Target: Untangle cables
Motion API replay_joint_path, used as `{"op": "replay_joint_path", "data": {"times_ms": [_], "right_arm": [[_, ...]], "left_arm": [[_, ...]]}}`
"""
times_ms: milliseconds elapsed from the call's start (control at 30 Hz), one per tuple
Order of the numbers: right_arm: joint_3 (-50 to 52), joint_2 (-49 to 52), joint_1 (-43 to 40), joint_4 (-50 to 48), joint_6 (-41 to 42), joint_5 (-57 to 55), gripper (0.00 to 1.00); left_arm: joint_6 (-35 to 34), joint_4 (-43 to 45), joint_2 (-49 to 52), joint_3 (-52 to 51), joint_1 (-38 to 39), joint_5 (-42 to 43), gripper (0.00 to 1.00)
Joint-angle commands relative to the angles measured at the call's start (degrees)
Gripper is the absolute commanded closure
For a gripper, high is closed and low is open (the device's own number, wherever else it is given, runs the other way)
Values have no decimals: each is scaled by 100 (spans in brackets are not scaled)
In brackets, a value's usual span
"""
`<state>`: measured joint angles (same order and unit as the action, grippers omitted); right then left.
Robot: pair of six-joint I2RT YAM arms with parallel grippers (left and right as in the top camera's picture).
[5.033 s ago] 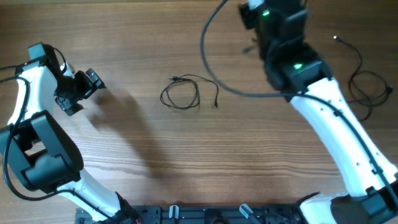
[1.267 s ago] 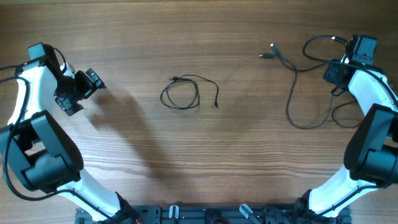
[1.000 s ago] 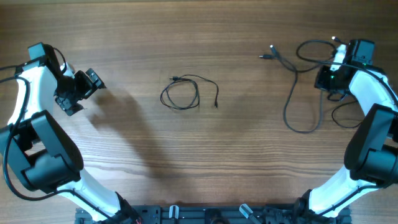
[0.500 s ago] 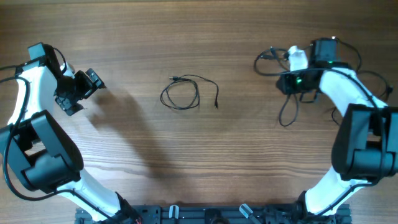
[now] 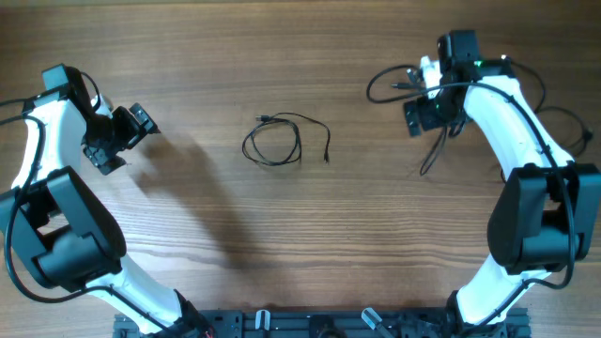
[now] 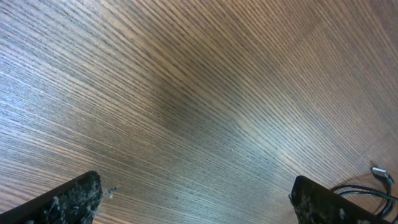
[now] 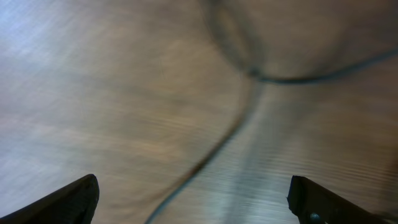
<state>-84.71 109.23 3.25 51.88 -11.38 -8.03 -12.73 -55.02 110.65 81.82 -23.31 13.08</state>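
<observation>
Cable loop (image 5: 274,145) sits mid-table (image 5: 310,235); a looser cable tangle (image 5: 373,81) lies well to the loop's right. Your right gripper (image 5: 423,111) hovers over that tangle, fingers spread wide, pinching nothing. Your left gripper (image 5: 134,127), well left of the loop, is spread wide too.

Pose: left arm (image 5: 38,141) folded along left edge of frame, left gripper (image 5: 139,122) points right, jaws wide apart, nothing between. right arm (image 5: 512,131) arcs up right side, right gripper (image 5: 420,111) upper right, jaws spread wide, empty; wrist view blurred.
</observation>
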Motion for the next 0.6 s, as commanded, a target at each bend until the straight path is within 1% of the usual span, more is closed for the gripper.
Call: {"op": "replay_joint_path", "data": {"times_ms": [0, 67, 133, 233, 300, 333, 367, 400, 467, 533, 567], "right_arm": [[-190, -15, 24, -31, 116, -1405, 0], [-190, -9, 24, -289, 92, -1646, 0], [-190, -9, 24, -697, 90, -1379, 0], [-190, -4, 24, -1276, 105, -452, 0], [-190, -4, 24, -1497, 109, 623, 2], [-190, -4, 24, -1510, 109, 973, 6], [-184, -4, 24, -1495, 151, 1379, 18], [-162, -4, 24, -1475, 315, 1491, 26], [-63, 0, 24, -1434, 551, 1495, 37], [48, 33, 15, -1486, 538, 1445, 60], [74, 52, 11, -1537, 535, 1416, 76]], "left_arm": [[-11, 11, -114, 37, -7, -55, 0], [-11, 11, -114, 37, -7, -55, 0], [-11, 11, -114, 37, -7, -55, 0], [-11, 11, -114, 37, -7, -55, 0], [-11, 11, -114, 37, -7, -55, 0], [-11, 11, -114, 37, -7, -55, 0], [-11, 11, -114, 37, -7, -55, 0], [-11, 11, -114, 37, -7, -55, 0], [-11, 11, -114, 37, -7, -55, 0], [-11, 11, -114, 37, -7, -55, 0], [-11, 11, -114, 37, -7, -55, 0]]}}
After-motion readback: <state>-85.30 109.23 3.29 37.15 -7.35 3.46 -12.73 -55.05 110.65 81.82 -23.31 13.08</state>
